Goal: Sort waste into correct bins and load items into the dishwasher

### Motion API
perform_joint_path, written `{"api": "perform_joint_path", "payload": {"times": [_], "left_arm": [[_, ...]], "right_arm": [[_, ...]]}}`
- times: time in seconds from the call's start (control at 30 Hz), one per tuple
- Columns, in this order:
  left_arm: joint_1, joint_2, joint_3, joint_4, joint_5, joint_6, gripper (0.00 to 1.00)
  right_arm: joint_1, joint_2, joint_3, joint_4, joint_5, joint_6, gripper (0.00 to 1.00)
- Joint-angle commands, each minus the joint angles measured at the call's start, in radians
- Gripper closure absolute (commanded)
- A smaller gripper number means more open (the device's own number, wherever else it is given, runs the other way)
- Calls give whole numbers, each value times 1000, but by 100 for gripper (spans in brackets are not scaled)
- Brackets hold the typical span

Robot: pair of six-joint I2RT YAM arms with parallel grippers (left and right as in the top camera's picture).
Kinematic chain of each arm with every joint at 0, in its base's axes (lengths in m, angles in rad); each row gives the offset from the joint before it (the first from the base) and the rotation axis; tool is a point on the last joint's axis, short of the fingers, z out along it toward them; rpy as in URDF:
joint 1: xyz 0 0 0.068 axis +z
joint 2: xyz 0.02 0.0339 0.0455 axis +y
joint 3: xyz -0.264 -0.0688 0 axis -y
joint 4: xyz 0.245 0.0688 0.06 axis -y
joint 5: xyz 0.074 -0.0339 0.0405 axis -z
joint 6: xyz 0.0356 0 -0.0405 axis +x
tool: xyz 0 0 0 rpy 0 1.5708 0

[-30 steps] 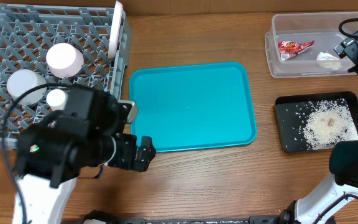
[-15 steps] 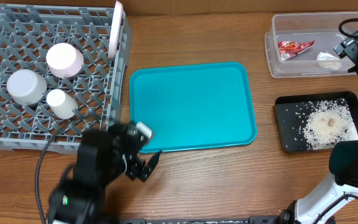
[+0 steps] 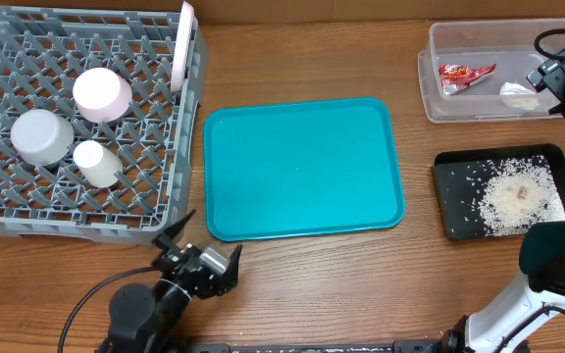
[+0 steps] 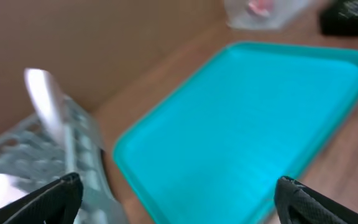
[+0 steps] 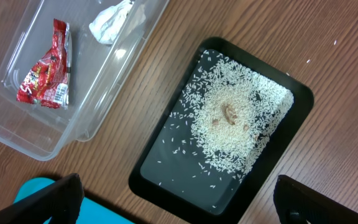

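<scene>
Black bin (image 5: 161,167), below spread right fingers (image 5: 63,198)

Loaded in the grey lattice rack (image 3: 67,218) at the desk's left: a pinkish-white bowl (image 3: 102,93), a greyish bowl (image 3: 40,135) just beside it, a small white cup (image 3: 96,163) lying tilted near both, a flat plate (image 3: 181,44) upright on edge by the right wall. Dropped in the clear tub (image 3: 426,88) at far right: crinkled red wrapper (image 3: 464,75) and crumpled white tissue (image 3: 518,94), apart. Heaped in the shallow black bin (image 3: 443,201) beside it: pale rice crumbs (image 3: 518,196).
</scene>
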Motion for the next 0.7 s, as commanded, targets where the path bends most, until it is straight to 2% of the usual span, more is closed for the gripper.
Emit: {"api": "perform_joint_path", "payload": {"times": [0.0,0.17,0.27,0.43,0.67], "left_arm": [[43,-29,-60,80,-96,-160,0],[87,-30,-156,241,-209,-417,0],[97,-30,-221,365,-236,-494,0],[106,-31,-218,377,-296,-498,0],[197,-30,-218,323,-294,-488,0]], "right_arm": [[-2,-3,12,2,7,0,0],[-2,-4,12,2,6,0,0],[-2,-4,12,2,7,0,0],[-2,-4,12,2,6,0,0],[-2,-4,12,2,6,0,0]]}}
